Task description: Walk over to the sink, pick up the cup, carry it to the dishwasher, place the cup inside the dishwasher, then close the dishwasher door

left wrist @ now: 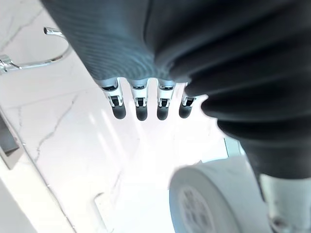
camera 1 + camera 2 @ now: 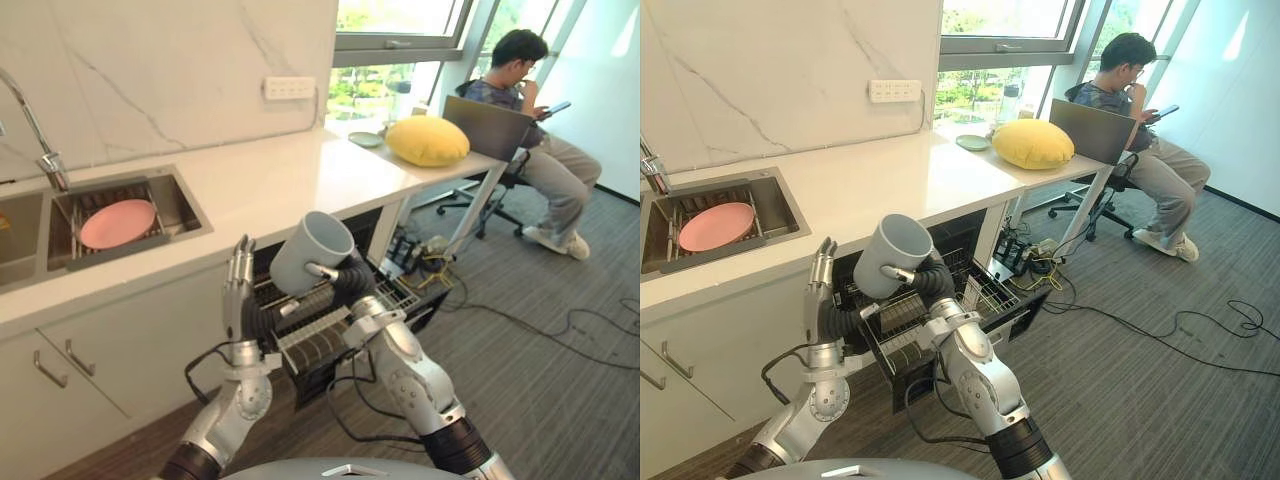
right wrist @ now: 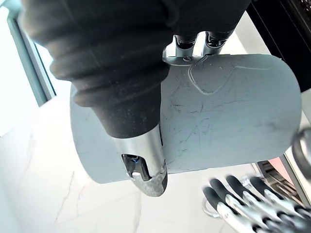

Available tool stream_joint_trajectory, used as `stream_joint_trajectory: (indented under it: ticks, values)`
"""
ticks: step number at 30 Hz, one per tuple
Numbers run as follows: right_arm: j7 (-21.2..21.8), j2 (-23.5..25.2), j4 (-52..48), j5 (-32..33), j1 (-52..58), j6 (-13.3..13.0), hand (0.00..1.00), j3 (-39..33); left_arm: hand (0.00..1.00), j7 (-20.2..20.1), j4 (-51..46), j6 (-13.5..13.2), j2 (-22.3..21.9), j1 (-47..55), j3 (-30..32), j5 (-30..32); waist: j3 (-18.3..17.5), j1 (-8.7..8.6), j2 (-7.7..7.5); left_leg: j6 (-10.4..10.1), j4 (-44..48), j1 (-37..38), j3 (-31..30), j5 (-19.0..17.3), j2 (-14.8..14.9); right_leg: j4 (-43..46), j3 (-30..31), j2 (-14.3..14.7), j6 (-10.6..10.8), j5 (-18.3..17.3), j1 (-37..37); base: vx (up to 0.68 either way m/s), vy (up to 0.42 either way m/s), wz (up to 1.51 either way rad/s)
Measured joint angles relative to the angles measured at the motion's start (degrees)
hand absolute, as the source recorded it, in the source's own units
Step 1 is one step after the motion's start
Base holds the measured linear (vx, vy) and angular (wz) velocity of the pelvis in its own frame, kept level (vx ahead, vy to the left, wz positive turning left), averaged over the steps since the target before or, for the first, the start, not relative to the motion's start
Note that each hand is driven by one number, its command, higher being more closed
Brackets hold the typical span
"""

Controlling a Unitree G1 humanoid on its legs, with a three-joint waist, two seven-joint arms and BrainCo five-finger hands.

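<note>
A grey cup point(image 2: 309, 251) is held tilted in the air above the open dishwasher, mouth up and away from me, with my right hand point(image 2: 347, 275) shut around it; the right wrist view shows its thumb point(image 3: 146, 160) across the cup's wall point(image 3: 233, 121). My left hand point(image 2: 238, 285) stands upright just left of the cup, fingers point(image 1: 141, 104) straight and holding nothing. Below them the dishwasher's wire rack point(image 2: 320, 335) is pulled out over the lowered door point(image 2: 1025, 310).
A sink point(image 2: 185, 205) in the white counter point(image 2: 290, 180) holds a pink plate point(image 2: 117, 223), with a tap point(image 2: 45, 150) behind. A yellow cushion point(image 2: 427, 140) lies on the counter's far end. A person point(image 2: 540, 140) sits on a chair at right; cables point(image 2: 560, 330) cross the floor.
</note>
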Motion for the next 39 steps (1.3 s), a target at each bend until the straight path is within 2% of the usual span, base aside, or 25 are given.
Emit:
stream_joint_trajectory:
  ticks: [4, 7, 9, 10, 11, 12, 14, 15, 17, 19, 20, 22, 24, 26, 30, 32, 36, 38, 39]
  values:
    - [-1.65, 0.04, 1.72, -2.02, 1.0, -1.24, 1.0, -3.69, 0.0, -0.75, 0.01, 0.06, -1.0, 3.03, 3.7, -2.12, 0.17, 0.07, 0.23, -0.01, 0.0, -0.1, -0.36, 0.01, -0.06, -0.05, -0.52, -0.09, 0.03, -0.02, 0.12, 0.0, -0.001, 0.05]
    - [-2.09, -0.19, 7.38, -2.38, 2.08, -1.95, 1.0, -6.67, 0.0, -2.99, 0.49, 0.28, -1.29, 6.06, 5.79, -5.35, 0.36, 0.18, 0.27, -0.07, 0.01, -0.29, -1.76, 0.07, -0.05, -0.75, -1.54, -0.38, -0.03, 0.01, 1.22, 0.02, 0.003, 0.2]
    - [-2.75, -0.1, 14.49, -5.12, 2.16, -2.43, 1.0, -9.52, 0.0, -8.27, 2.27, 0.27, -1.12, 8.12, 6.26, -7.28, 0.98, 0.81, 0.82, -0.1, 0.0, -1.01, -3.13, 0.08, -0.22, -1.9, -3.27, -0.15, -0.11, 0.08, 2.0, -0.01, -0.007, 0.34]
    - [-2.68, -0.22, 20.45, -6.49, 1.34, -2.68, 1.0, -11.18, 0.0, -11.91, 3.88, 0.25, -0.76, 9.3, 6.06, -8.95, 1.12, 1.13, 0.72, 0.01, 0.0, -1.54, -3.88, 0.01, -0.28, -2.21, -4.4, -0.26, -0.08, 0.06, 2.07, -0.02, -0.018, 0.4]
    - [-2.7, -0.29, 23.79, -6.77, 0.75, -2.73, 1.0, -11.95, 0.0, -13.48, 5.05, 0.26, -0.73, 9.85, 5.79, -9.8, 1.18, 1.39, 0.74, -0.01, 0.0, -1.93, -4.28, 0.02, -0.31, -2.39, -4.66, -0.31, -0.08, 0.06, 1.97, 0.01, -0.01, 0.37]
    - [-2.71, -0.7, 30.48, -8.66, -0.97, -2.91, 1.0, -13.15, 0.0, -16.73, 7.95, 0.31, -0.41, 10.74, 5.43, -12.39, 1.47, 1.79, 0.84, -0.06, 0.01, -2.86, -4.97, 0.06, -0.4, -2.61, -5.75, -0.34, -0.08, 0.06, 1.79, 0.03, -0.003, 0.35]
    - [-2.68, -2.24, 40.37, -10.16, -5.52, -2.97, 1.0, -13.99, 0.0, -21.05, 12.87, 0.39, -0.26, 11.3, 4.98, -15.94, 3.37, 2.68, 0.75, -0.25, 0.01, -3.8, -6.1, 0.22, -0.6, -2.8, -6.98, -0.47, -0.06, 0.05, 1.63, 0.01, -0.004, 0.36]
    - [-2.7, -3.67, 46.18, -11.4, -9.49, -2.94, 1.0, -14.06, 0.0, -23.15, 15.46, 0.35, -0.09, 11.47, 5.03, -17.47, 5.05, 3.34, 1.28, -0.27, 0.02, -4.98, -6.53, 0.33, -0.72, -3.19, -8.28, -0.55, -0.04, 0.05, 1.14, -0.03, 0.001, 0.38]
    - [-2.88, -6.56, 55.44, -11.58, -18.99, -2.62, 1.0, -14.06, 0.0, -26.2, 18.1, -0.8, 0.98, 10.71, 5.05, -19.06, 8.11, 4.3, 2.59, -0.01, 0.04, -8.16, -6.84, 1.63, -0.38, -3.35, -9.92, -0.51, -0.02, 1.08, -0.94, -0.03, 0.005, 0.42]
    - [-1.35, -13.56, 67.16, -11.01, -35.58, -2.52, 1.0, -15.03, 0.0, -29.14, 21.85, -2.97, 2.47, 5.52, 5.03, -21.95, 14.59, 6.33, 5.01, -0.07, 0.08, -13.01, -8.09, 4.78, -0.09, -3.76, -12.53, 0.01, -0.52, 3.48, -4.66, -0.03, 0.005, 0.5]
    - [-0.57, -15.58, 69.78, -10.99, -39.57, -2.69, 1.0, -15.58, 0.0, -29.74, 22.73, -3.7, 2.78, 3.85, 5.01, -23.2, 16.3, 6.9, 5.7, -0.09, 0.25, -14.42, -8.56, 5.77, 0.05, -3.77, -13.05, 0.19, -0.56, 3.92, -5.71, -0.04, -0.013, 0.5]
    - [1.66, -22.07, 76.14, -10.93, -52.09, -3.31, 1.0, -16.4, 0.0, -31.21, 24.39, -5.91, 3.38, -0.99, 5.05, -28.37, 22.35, 9.28, 7.68, -0.24, 0.47, -18.61, -10.53, 8.21, 0.43, -3.82, -15.09, 0.87, -1.16, 4.96, -8.86, -0.06, -0.049, 0.4]
    - [2.58, -23.43, 76.91, -11.05, -56.35, -3.31, 1.0, -16.1, 0.0, -31.27, 24.54, -7.59, 3.69, -1.93, 4.84, -30.19, 25.72, 9.88, 8.23, -0.65, 0.47, -19.35, -11.4, 8.67, 0.42, -3.93, -16.15, 1.02, -1.19, 4.93, -8.98, -0.01, -0.054, 0.27]
    - [3.26, -23.93, 77.71, -11.11, -57.96, -2.92, 1.0, -15.61, 0.0, -31.12, 24.49, -8.43, 3.73, -1.48, 3.3, -31.28, 26.87, 10.35, 9.11, -0.74, 0.46, -20.14, -12.32, 8.73, 0.13, -3.98, -17.14, 0.92, -1.2, 4.75, -9.27, 0.02, -0.052, 0.26]
    - [4.06, -24.94, 81.13, -12.97, -62.21, 1.49, 1.0, -13.64, 0.0, -30.62, 24.48, -9.02, 3.72, -0.89, 1.51, -34.3, 28.99, 11.07, 12.34, -0.43, 0.44, -22.14, -13.92, 9.07, -0.08, -3.39, -18.69, 0.84, -1.22, 4.58, -10.61, -0.01, -0.017, 0.2]
    - [5.83, -25.84, 81.32, -14.44, -62.72, 3.23, 1.0, -11.99, 0.0, -30.61, 24.47, -9.01, 3.73, -0.87, 1.45, -35.41, 29.49, 11.93, 13.34, -0.79, 0.42, -22.88, -14.18, 8.83, -0.07, -3.07, -18.81, 0.85, -1.24, 4.56, -11.42, -0.03, -0.01, 0.05]
    - [9.58, -27.22, 83.01, -15.91, -64.42, 6.72, 1.0, -11.45, 0.0, -30.73, 24.48, -8.79, 3.76, -0.8, 0.79, -38.53, 30.04, 12.65, 14.24, -0.91, 0.42, -25.29, -14.82, 9.2, -0.09, -2.91, -19.99, 0.82, -1.43, 4.42, -13.43, -0.01, -0.013, 0.06]
    - [10.3, -27.3, 83.11, -17.04, -64.41, 7.54, 1.0, -11.45, 0.0, -30.83, 24.48, -8.77, 3.74, -0.78, 0.6, -38.86, 30.3, 12.69, 14.42, -0.9, 0.43, -25.54, -15.35, 9.25, -0.15, -2.8, -20.3, 0.83, -1.42, 4.41, -13.51, 0.03, -0.021, 0.13]
    - [11.03, -27.28, 83.31, -17.81, -64.41, 7.91, 0.0, -11.39, 0.0, -30.89, 24.47, -8.77, 3.72, -0.73, 0.58, -39.12, 30.31, 12.97, 14.45, -0.88, 0.43, -25.67, -15.59, 9.28, -0.16, -2.64, -20.35, 0.84, -1.23, 4.3, -13.66, 0.05, -0.027, 0.07]
